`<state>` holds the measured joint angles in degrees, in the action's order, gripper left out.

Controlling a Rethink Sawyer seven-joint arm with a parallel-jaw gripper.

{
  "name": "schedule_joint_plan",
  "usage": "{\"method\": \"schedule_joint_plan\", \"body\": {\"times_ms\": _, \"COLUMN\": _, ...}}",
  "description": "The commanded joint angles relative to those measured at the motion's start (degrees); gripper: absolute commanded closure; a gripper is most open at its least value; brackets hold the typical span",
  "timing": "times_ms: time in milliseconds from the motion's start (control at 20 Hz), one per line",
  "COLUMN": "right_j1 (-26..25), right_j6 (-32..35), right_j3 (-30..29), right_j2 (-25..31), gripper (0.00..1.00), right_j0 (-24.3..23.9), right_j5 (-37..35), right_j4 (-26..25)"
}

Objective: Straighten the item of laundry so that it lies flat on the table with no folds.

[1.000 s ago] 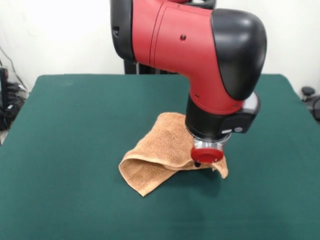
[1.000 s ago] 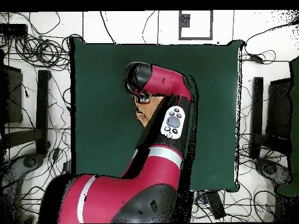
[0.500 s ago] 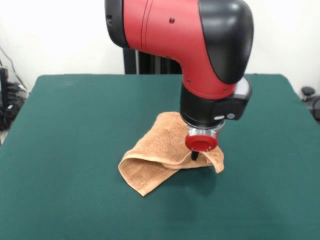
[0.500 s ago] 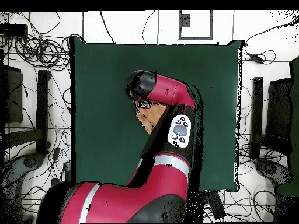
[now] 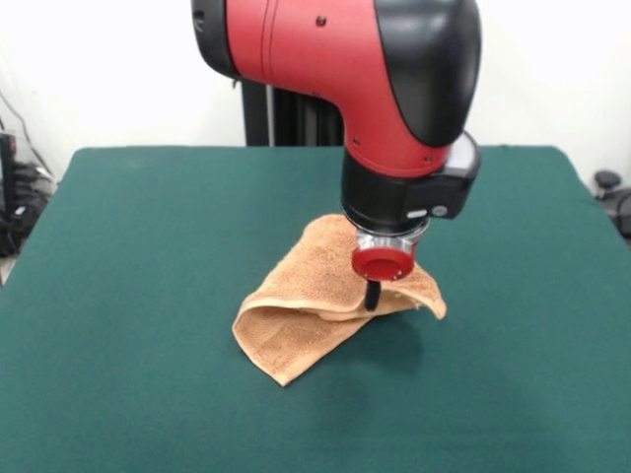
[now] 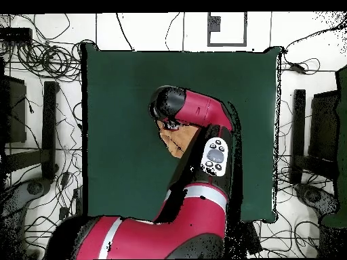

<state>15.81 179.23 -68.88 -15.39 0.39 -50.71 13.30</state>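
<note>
The item of laundry (image 5: pixel 306 296), an orange-tan terry towel, lies crumpled and folded over itself near the middle of the green table (image 5: pixel 148 246). My gripper (image 5: pixel 372 299) reaches down from the red cap into the towel's right part and is shut on a fold there. The towel's right corner hangs slightly off the cloth, with a shadow beneath it. In the overhead view only a small patch of the towel (image 6: pixel 177 143) peeks out beside the arm on the table (image 6: pixel 122 101). The gripper itself is hidden there under the arm's head.
The thick red and black arm (image 5: pixel 345 79) looms over the table's far middle. In the overhead view, cables and dark equipment (image 6: pixel 41 135) crowd the floor on both sides of the table. A dark object (image 5: pixel 611 187) stands off the table's right edge.
The arm has shifted left and slightly up in the front view, taking the towel's right corner with it. That corner now sits higher and further in.
</note>
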Motion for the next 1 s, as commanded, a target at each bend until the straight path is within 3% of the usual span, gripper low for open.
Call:
{"method": "schedule_joint_plan", "body": {"times_ms": 50, "right_j1": 0.7, "right_j6": -9.6, "right_j3": -10.2, "right_j2": 8.8, "gripper": 0.0, "right_j0": -0.6, "right_j5": 3.5, "right_j4": -3.4}}
{"method": "schedule_joint_plan", "body": {"times_ms": 1000, "right_j1": 3.1, "right_j6": -9.2, "right_j3": -13.6, "right_j2": 11.8, "gripper": 0.0, "right_j0": -3.1, "right_j5": 4.7, "right_j4": -6.6}}
